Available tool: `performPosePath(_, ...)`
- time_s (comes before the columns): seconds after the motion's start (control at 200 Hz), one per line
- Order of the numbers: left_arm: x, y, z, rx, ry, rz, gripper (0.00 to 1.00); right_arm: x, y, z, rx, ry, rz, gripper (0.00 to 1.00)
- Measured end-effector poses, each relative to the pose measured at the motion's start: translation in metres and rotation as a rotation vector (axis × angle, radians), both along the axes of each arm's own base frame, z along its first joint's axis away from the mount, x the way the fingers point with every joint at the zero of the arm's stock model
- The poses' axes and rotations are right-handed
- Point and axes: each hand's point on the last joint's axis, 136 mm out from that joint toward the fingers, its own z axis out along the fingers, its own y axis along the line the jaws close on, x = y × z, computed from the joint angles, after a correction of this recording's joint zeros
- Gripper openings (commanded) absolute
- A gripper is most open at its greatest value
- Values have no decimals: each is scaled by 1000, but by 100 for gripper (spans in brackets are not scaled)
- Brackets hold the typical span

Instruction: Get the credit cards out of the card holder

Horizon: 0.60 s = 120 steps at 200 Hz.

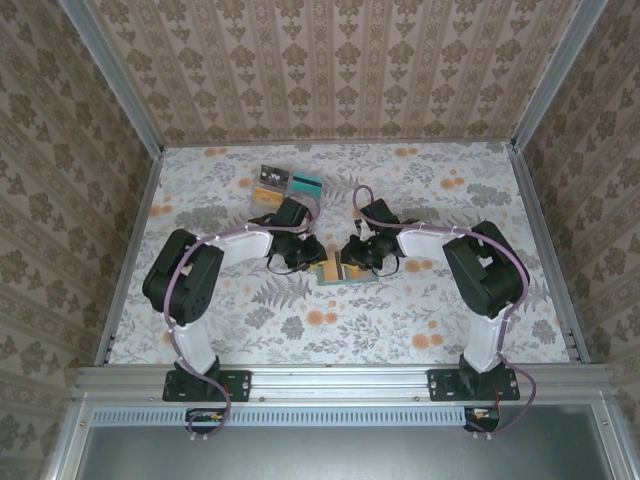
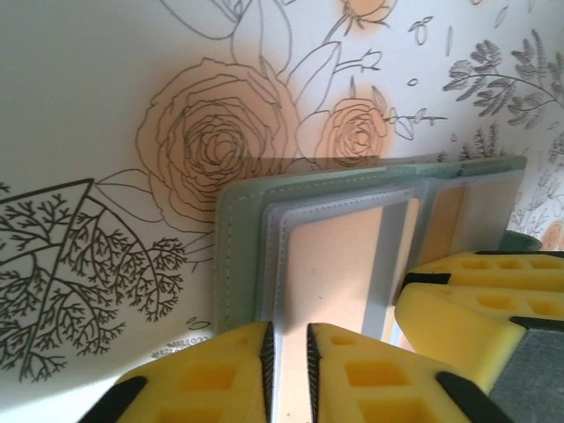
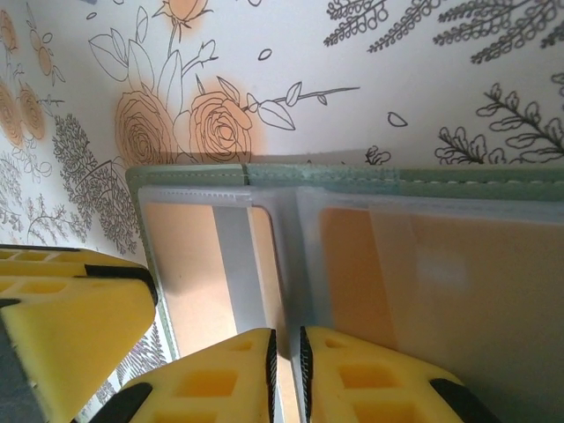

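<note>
On the table [image 1: 450, 210], card holder [image 1: 338, 273] between left end effector [image 1: 310, 260] and right end effector [image 1: 356, 258], tray [image 1: 290, 184] behind-left.

Overhead camera looks down; close wrist cameras share card holder [image 2: 236, 256].

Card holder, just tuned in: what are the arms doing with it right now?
The card holder lies open in the middle of the table, with both arms bent down over it. The left gripper and right gripper each have their jaws nearly together over it, with a thin pale layer between them. Whether that is a card or just lining I cannot tell. The tan-orange credit cards sit in their slots, none out yet.
</note>
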Motion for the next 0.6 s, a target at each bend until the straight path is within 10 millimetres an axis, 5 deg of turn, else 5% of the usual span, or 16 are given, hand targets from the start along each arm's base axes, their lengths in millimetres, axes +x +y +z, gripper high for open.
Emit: performPosePath(0.6, 1, -1, -7, 8, 15, -2, 13, 0, 0, -1, 128, -2, -10, 15)
